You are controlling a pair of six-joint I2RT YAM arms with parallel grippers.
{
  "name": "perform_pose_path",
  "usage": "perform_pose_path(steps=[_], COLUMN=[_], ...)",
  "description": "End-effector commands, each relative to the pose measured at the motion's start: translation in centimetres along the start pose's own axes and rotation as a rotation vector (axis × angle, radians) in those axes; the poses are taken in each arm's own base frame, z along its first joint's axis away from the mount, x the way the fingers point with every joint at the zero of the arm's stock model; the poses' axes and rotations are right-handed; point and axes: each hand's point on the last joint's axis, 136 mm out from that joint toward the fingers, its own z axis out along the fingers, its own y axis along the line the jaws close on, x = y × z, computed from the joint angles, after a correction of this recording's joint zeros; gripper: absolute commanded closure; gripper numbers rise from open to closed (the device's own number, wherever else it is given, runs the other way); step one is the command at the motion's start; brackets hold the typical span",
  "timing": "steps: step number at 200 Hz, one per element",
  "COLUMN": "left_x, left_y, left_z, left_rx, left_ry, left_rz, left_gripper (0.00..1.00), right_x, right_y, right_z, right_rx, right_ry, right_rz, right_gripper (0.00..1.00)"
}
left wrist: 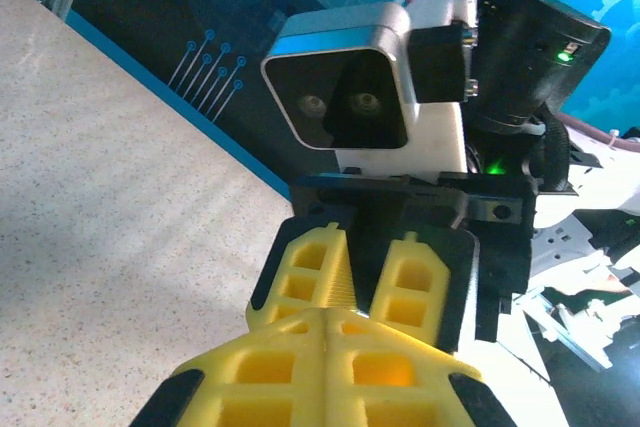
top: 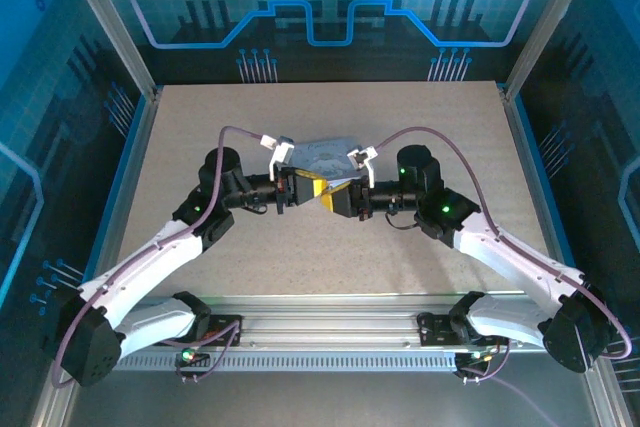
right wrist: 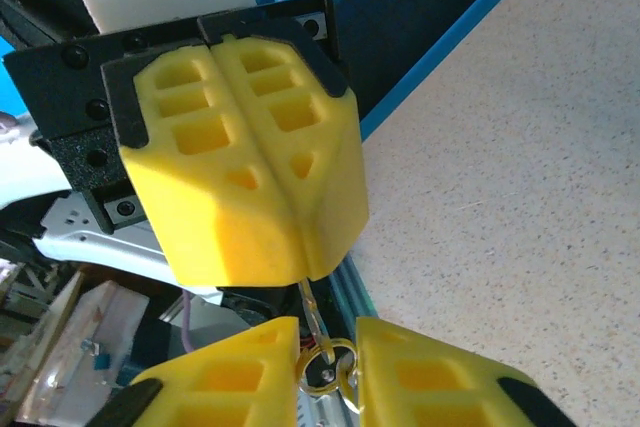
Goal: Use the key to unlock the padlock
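Key is clenched in left tool, its ring flanked by right tool, grip undeterminable; handover judged in hand, precise regrasp required.

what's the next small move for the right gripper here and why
Probably close the right gripper on the ring: its fingers flank the ring, which hangs from what looks like the key, pinched in the shut left gripper.

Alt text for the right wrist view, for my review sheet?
The left gripper, shut, pinches a thin key that sticks down from its tip. The key's ring sits between the yellow fingers of the right gripper; speckled table at right.
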Motion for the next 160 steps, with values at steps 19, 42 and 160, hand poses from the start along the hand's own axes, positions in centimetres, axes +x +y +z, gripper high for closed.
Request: perform_pose_path(steps=[19, 42, 160], left_x=[-1.6, -1.5, -0.1], left_y=[-1.2, -0.9, 0.7], left_z=[-0.3, -0.5, -2.4], left_rx=[0.038, 0.027, 0.044], left_ry=[-0.030, -0.028, -0.136], left_rz=[0.024, 0.004, -0.115], left_gripper=[1.00, 1.00, 0.51], right_x=[-0.6, -0.5, -2.2], right_y=[0.8, 0.4, -1.1], right_z=[-0.4, -0.4, 0.3], right_rx=[-0.033, -0.009, 0.021], right_ry=[-0.010, -0.011, -0.098], right_rz=[-0.037, -0.048, -0.007], right_gripper=[1.00, 1.00, 1.00])
